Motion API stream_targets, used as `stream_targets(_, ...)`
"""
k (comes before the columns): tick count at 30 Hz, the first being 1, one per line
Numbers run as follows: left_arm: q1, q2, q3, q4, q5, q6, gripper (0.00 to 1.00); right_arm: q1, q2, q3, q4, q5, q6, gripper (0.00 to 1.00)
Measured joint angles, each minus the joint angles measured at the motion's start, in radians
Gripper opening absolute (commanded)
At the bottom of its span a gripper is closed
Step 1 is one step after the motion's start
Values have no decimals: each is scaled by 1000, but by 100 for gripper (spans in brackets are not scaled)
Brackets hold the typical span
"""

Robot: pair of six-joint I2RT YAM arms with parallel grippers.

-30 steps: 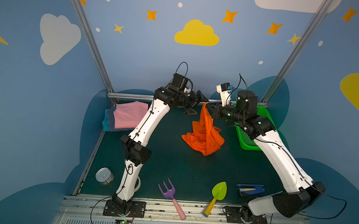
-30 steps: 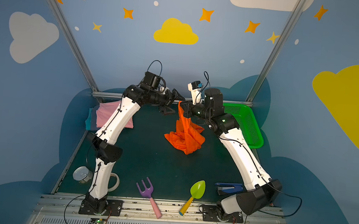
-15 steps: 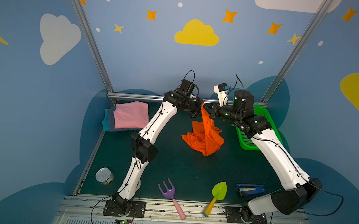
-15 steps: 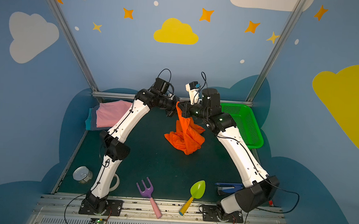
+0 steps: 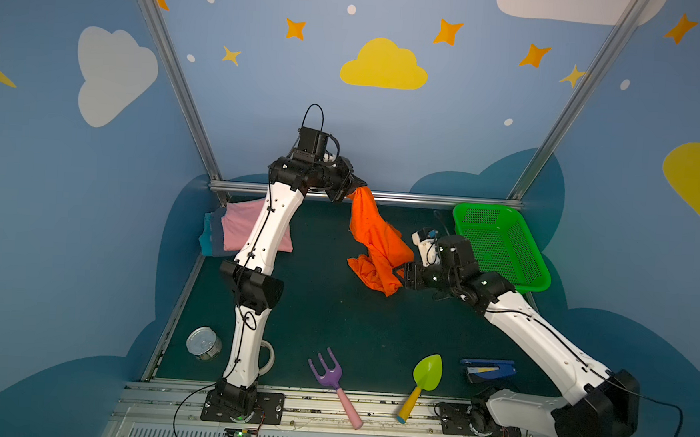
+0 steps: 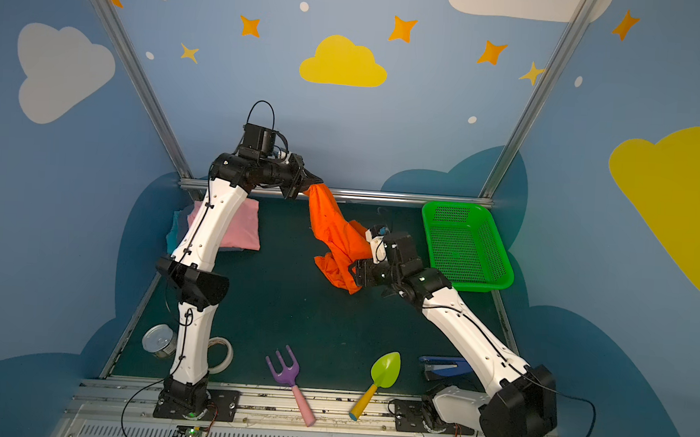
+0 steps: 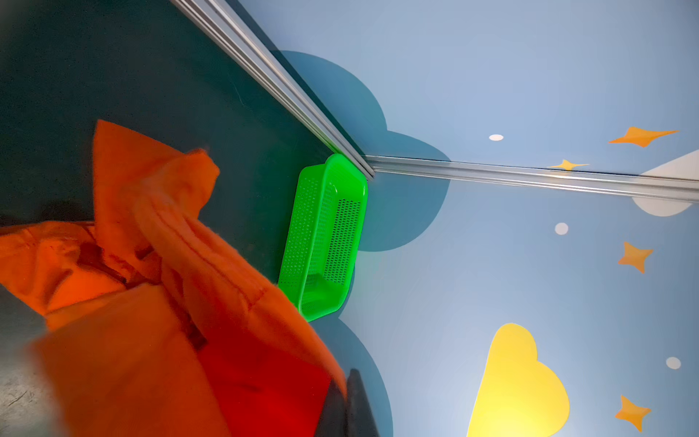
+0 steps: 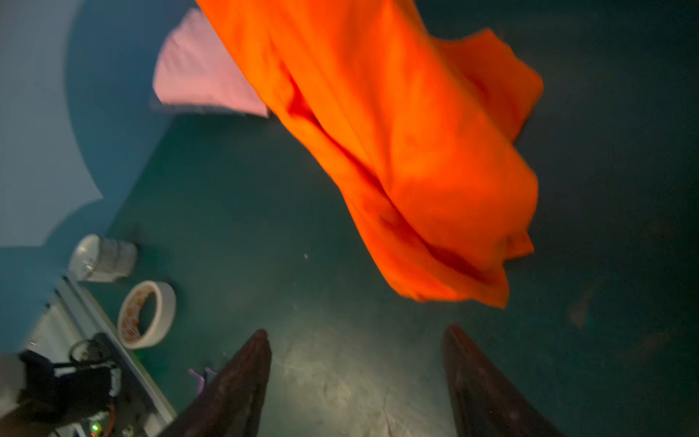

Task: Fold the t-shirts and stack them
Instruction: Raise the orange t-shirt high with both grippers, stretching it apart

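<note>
Hanging shirt: the orange shirt (image 5: 374, 237) dangles from one pinched corner up by the back rail and drapes down toward the middle of the table (image 5: 333, 322); whether its lowest fold touches the table I cannot tell
Left gripper (image 5: 356, 185): raised high near the back rail, pressed together on the top corner of the orange shirt
Right gripper (image 8: 357, 333): low over the table, jaws spread wide with nothing between them, the shirt's lower hem just ahead of its tips
Folded pile: pink shirt (image 5: 237, 227) on top, teal shirt (image 5: 204, 240) and grey-blue shirt (image 5: 215, 236) edges showing under it, at the back left, partly behind the left arm
Basket (image 5: 507, 212): green, in the back right corner, well apart from the pile
Front edge: can (image 5: 203, 343), tape roll (image 5: 267, 358), purple fork (image 5: 326, 368), green trowel (image 5: 427, 372), blue stapler (image 5: 487, 367)
</note>
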Motion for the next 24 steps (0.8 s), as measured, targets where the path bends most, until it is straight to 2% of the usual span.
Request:
stream_targets(8,24,-6,3,-26,0,23,4,28,181,35,-23,122,-87,70)
stream_targets(11,40,-8,3,-38,-1,29,4,28,317,141,-83,167,-96,67)
stream_targets(16,56,-10,3,-53,-8,41,4,29,519,336,-172,163,-102,60)
stream_targets(17,58,-10,3,-55,-8,42,4,30,539,347,-176,158,-102,55)
stream_targets(18,60,-10,3,-57,-9,43,4,30,562,356,-184,154,-103,45)
stream_targets(20,64,-10,3,-63,-9,45,4,30,595,373,-202,145,-111,4)
stream_targets(21,64,-10,3,-64,-8,45,4,30,611,388,-213,137,-106,0)
stream_targets(24,74,-10,3,-60,-12,45,4,28,645,452,-245,129,-115,0)
